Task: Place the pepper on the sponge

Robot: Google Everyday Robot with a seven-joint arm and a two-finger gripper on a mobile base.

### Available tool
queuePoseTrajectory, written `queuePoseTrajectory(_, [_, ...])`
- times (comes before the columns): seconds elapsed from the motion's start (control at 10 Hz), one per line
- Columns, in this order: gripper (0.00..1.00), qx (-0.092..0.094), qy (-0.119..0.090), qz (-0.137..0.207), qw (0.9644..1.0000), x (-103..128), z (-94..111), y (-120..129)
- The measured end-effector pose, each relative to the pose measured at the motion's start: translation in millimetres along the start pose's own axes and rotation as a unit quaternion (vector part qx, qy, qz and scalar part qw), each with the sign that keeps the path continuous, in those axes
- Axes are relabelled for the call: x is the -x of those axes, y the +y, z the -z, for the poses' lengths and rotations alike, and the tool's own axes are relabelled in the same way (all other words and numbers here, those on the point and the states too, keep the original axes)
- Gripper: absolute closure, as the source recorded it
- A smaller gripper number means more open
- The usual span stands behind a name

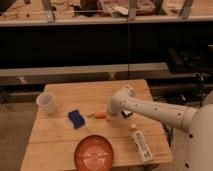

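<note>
The small orange pepper [100,115] with its thin stem pointing left lies on the wooden table [60,145], near its middle. My gripper [109,114] is at the pepper's right end and shut on it; the white arm reaches in from the right. The blue sponge [76,118] lies flat on the table a short way left of the pepper, apart from it. The gripper's tips are mostly hidden behind the wrist.
A white cup [46,102] stands at the table's back left. A round orange-red plate [94,153] sits at the front edge. A white bottle [140,144] lies at the front right. A dark shelf unit runs behind the table.
</note>
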Motion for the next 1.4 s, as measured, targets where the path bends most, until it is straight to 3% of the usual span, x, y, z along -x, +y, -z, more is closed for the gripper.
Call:
queuePoseTrajectory(0.1, [1.00, -0.003, -0.006, -0.003, 1.0000, 1, 3, -1])
queuePoseTrajectory(0.6, [1.00, -0.034, -0.043, 0.012, 0.9984, 24, 65, -15])
queuePoseTrajectory(1.4, [1.00, -0.028, -0.058, 0.093, 0.9936, 81, 70, -9])
